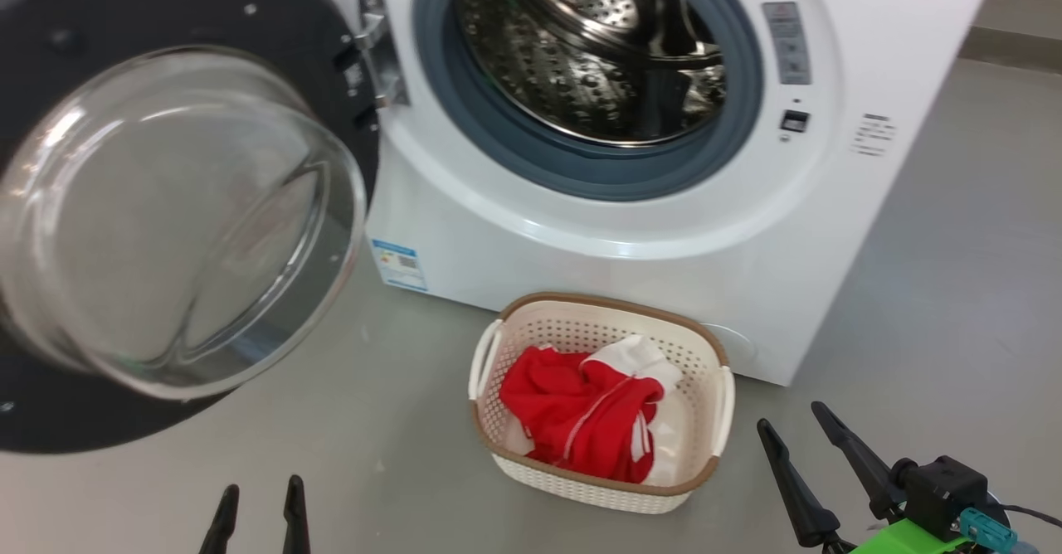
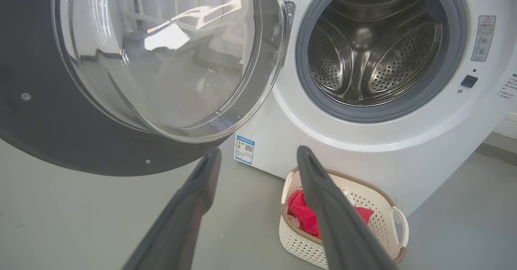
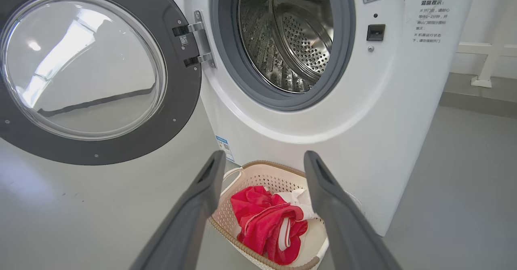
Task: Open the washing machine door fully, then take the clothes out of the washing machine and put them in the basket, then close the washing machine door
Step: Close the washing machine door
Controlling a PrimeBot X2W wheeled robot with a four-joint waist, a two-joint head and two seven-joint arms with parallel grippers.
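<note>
Both spread wide and empty, left hand (image 1: 261,486), right hand (image 1: 790,415), clothes (image 1: 581,413) in basket (image 1: 581,488)

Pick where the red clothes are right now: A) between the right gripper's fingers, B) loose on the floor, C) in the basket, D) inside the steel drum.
C: the clothes lie bundled inside the basket, which stands just before the washing machine.

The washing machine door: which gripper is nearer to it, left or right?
Left. The left gripper sits low beneath the washing machine door. The right gripper is to the right of the basket.
</note>
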